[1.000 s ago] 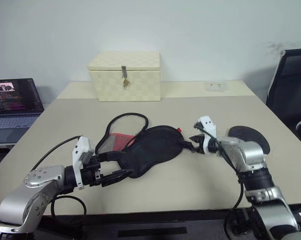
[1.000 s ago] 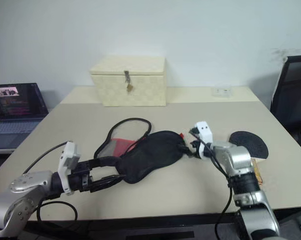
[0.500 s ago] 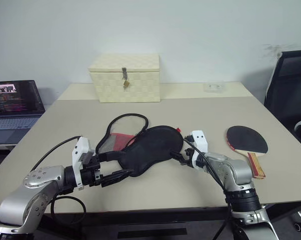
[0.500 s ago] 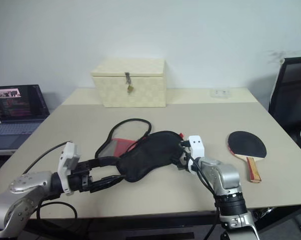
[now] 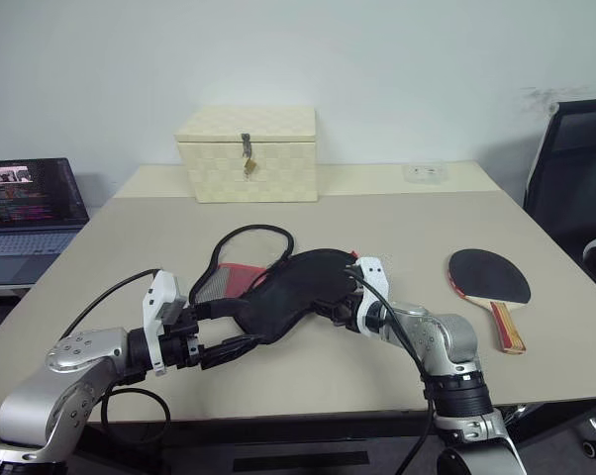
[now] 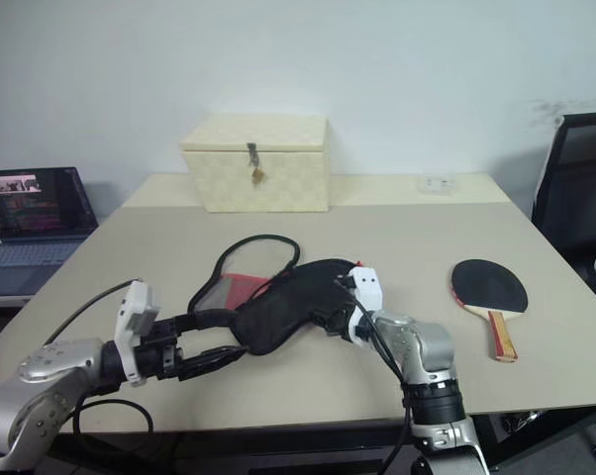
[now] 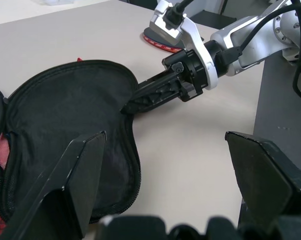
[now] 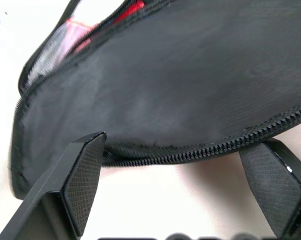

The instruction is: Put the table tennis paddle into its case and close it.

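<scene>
Reaching across toward the case, the right gripper (image 5: pixel 330 306) has been brought leftward over the last second, away from the paddle side of the table (image 5: pixel 397 213), so that its black fingers are now set against the near right edge of the case (image 5: pixel 293 289). In the right wrist view the zipped rim of the case is seen lying just ahead of the two spread fingertips (image 8: pixel 83 172), neither of them closed on the fabric; the jaws are held wide. Nothing is gripped by it yet

Nearer the body, the left gripper (image 5: pixel 231 330) has been kept still at the narrow handle end of the case, its fingers wide apart with the fabric edge between or just beside them; whether the fabric is actually touched cannot be told. The case is seen lying flat and unzipped, its upper flap folded back so that the red panel and mesh pocket (image 5: pixel 227 280) are exposed on the left

Further right, the table tennis paddle (image 5: pixel 489 278) is left untouched on the table, black face up, handle toward the robot, well apart from both grippers and from the case

At the back, a cream woven box (image 5: pixel 247 152) stands near the wall, and a laptop (image 5: pixel 29 206) is set off to the left

Judged from this, the step in hand is the opening or holding apart of the case; insertion of the paddle has not been begun
</scene>
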Available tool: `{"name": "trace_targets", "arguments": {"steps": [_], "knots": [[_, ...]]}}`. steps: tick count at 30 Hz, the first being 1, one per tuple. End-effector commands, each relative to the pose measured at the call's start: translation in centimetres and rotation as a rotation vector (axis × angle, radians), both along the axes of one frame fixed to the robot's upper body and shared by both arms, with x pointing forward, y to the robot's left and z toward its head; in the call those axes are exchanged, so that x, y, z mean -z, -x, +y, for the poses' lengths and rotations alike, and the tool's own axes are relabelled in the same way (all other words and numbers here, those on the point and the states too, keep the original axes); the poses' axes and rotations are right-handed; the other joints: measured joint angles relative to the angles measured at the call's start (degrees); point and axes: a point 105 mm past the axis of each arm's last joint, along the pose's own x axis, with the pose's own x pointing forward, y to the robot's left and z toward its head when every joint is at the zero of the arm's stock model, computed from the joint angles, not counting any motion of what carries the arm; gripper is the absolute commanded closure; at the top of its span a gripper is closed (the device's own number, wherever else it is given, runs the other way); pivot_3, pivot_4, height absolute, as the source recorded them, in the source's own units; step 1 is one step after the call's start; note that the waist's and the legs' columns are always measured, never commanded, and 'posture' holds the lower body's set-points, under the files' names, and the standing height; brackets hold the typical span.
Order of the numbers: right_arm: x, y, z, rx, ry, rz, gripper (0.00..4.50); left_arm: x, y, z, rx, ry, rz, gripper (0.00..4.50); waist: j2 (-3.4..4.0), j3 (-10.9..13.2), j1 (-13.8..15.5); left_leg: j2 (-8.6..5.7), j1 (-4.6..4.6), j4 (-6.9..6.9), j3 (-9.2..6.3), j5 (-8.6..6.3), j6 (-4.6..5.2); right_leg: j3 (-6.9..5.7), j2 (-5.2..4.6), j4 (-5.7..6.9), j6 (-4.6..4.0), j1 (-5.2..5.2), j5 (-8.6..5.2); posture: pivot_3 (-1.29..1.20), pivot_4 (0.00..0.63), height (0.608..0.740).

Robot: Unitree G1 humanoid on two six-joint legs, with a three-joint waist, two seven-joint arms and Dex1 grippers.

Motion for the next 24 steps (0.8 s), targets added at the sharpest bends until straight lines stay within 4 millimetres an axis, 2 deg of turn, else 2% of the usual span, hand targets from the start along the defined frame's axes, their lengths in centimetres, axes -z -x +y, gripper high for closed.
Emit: {"name": "trace_targets", "arguments": {"steps": [1, 7, 10, 17, 20, 24], "knots": [[-1.7, -0.6, 0.1, 0.033, -0.115, 0.006, 0.06, -1.0, 0.2, 0.1, 0.0, -0.002, -0.056, 0.32, 0.0, 0.0, 0.0, 0.0, 0.0, 0.0, -0.01, 0.0, 0.0, -0.01, 0.0, 0.0, 0.0, 0.0, 0.0, 0.0, 0.15, 0.74], [-1.9, -0.8, 0.8, 0.074, -0.24, 0.105, 0.06, -1.0, 0.1, -0.1, 0.003, -0.001, -0.057, 0.32, 0.0, 0.0, 0.0, 0.0, 0.0, -0.01, -0.02, 0.0, 0.0, -0.03, 0.01, 0.01, -0.13, 0.0, 0.07, 0.0, 0.15, 0.74], [-2.0, -0.4, 1.8, 0.052, -0.266, 0.132, 0.91, -1.0, 0.1, -0.1, 0.005, 0.001, -0.057, 0.32, 0.0, 0.0, 0.0, 0.0, -0.03, 0.0, -0.01, 0.0, 0.0, -0.02, -0.01, -0.01, -0.12, 0.0, 0.07, 0.0, 0.15, 0.74], [-2.2, 0.6, 4.2, 0.004, -0.315, 0.174, 3.37, -1.0, 0.0, -0.2, 0.007, 0.004, -0.059, 0.32, 0.0, 0.0, 0.0, -0.02, -0.02, -0.01, -0.01, 0.0, 0.01, -0.02, 0.01, 0.0, -0.12, -0.01, 0.06, 0.0, 0.15, 0.74], [-2.2, 0.7, 4.5, -0.005, -0.321, 0.182, 4.46, -1.0, 0.0, -0.3, 0.007, 0.007, -0.059, 0.32, 0.0, 0.0, 0.0, -0.01, -0.03, -0.01, 0.0, 0.0, 0.01, -0.02, 0.01, 0.0, -0.11, -0.01, 0.06, 0.0, 0.15, 0.74], [-2.2, 0.5, 4.0, 0.004, -0.316, 0.18, 4.48, -1.0, 0.0, -0.3, 0.003, 0.01, -0.059, 0.32, 0.0, 0.0, 0.0, -0.01, -0.02, -0.01, 0.0, 0.0, 0.01, -0.02, 0.01, 0.0, -0.1, -0.01, 0.05, 0.0, 0.15, 0.74]]}}
